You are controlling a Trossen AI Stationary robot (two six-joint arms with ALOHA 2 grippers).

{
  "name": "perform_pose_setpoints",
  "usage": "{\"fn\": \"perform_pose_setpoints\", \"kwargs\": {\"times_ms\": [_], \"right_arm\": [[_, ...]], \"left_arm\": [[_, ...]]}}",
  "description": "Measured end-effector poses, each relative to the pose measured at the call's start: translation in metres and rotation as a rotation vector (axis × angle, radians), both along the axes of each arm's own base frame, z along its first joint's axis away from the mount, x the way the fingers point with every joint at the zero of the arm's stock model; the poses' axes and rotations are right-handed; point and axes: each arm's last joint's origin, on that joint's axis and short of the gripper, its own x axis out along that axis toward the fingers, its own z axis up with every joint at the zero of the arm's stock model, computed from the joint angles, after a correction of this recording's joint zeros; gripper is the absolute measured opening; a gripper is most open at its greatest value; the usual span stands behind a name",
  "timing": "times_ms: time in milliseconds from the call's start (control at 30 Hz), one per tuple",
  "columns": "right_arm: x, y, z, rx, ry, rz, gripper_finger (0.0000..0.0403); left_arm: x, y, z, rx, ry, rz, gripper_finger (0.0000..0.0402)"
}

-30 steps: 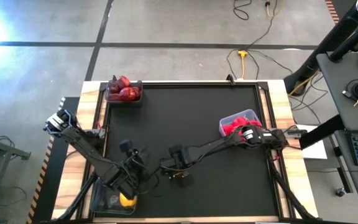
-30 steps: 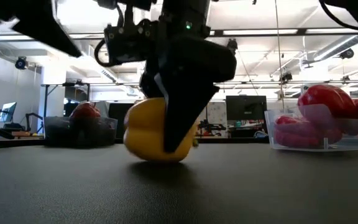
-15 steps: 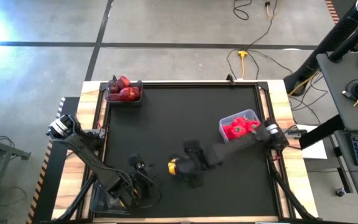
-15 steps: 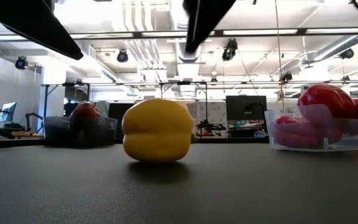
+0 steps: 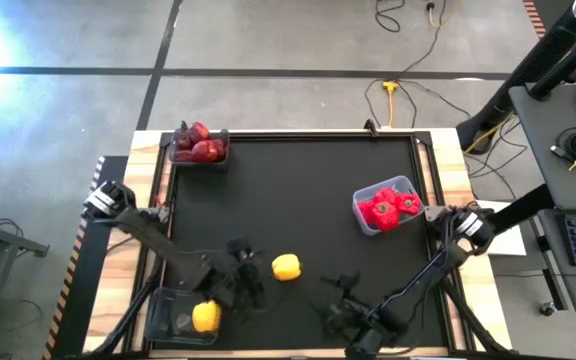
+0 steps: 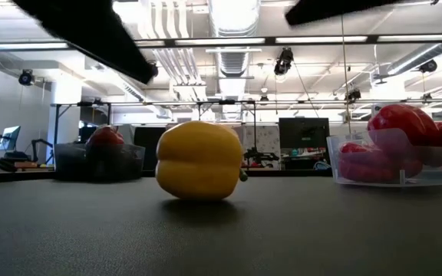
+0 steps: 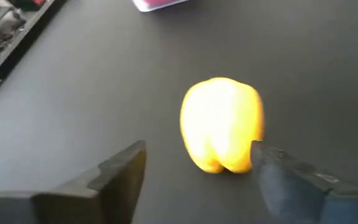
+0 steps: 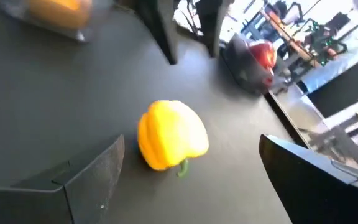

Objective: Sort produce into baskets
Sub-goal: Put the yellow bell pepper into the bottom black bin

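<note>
A yellow bell pepper [image 5: 286, 267] lies on its side on the black mat, near the front middle; it also shows in the low view [image 6: 199, 161]. My left gripper [image 5: 251, 281] is open just to its left, fingers [image 7: 120, 171] pointing at it, apart from it. My right gripper [image 5: 334, 301] is open to its near right, also facing it [image 8: 173, 143]. A clear tub [image 5: 178, 316] at the near left holds another yellow pepper [image 5: 206, 316]. A tub [image 5: 386, 208] at the right holds red peppers. A tub [image 5: 200, 146] at the far left holds dark maroon fruit.
The mat's raised black frame [image 5: 148, 180] runs around the work area. The middle and far part of the mat [image 5: 298, 190] is bare. Both arms cross the near half of the mat, one on each side of the loose pepper.
My right gripper stood around the loose yellow pepper a second ago; it has come off it, risen and drawn back toward the table's near right. The pepper stays on the mat. My left gripper has moved from over the near-left tub toward the pepper.
</note>
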Motion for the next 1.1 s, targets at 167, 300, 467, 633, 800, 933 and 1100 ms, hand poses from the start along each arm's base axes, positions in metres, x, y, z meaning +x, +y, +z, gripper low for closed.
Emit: {"fn": "perform_pose_setpoints", "kwargs": {"times_ms": [167, 300, 467, 633, 800, 933, 1100], "right_arm": [[0.0, -0.016, 0.007, 0.114, -0.095, -0.087, 0.0363], [-0.003, -0.021, 0.013, 0.14, -0.079, -0.076, 0.0363], [-0.009, -0.015, 0.011, 0.115, -0.049, -0.039, 0.0363], [-0.014, -0.017, 0.005, 0.097, -0.023, -0.039, 0.0363], [-0.017, -0.021, -0.004, 0.103, -0.018, -0.052, 0.0363], [-0.018, -0.023, -0.007, 0.107, -0.018, -0.061, 0.0363], [-0.014, -0.026, -0.007, 0.116, -0.03, -0.076, 0.0363]], "left_arm": [[0.024, 0.025, -0.004, -0.063, 0.056, -0.007, 0.0343], [0.037, 0.038, -0.005, -0.202, 0.095, -0.062, 0.0391], [0.047, 0.043, -0.002, -0.322, 0.065, -0.089, 0.0387], [0.055, 0.05, -0.018, -0.333, 0.089, -0.025, 0.0389], [0.065, 0.052, -0.041, -0.323, 0.113, -0.005, 0.0395], [0.071, 0.051, -0.059, -0.318, 0.137, 0.012, 0.0396], [0.077, 0.049, -0.077, -0.309, 0.135, 0.011, 0.0384]]}}
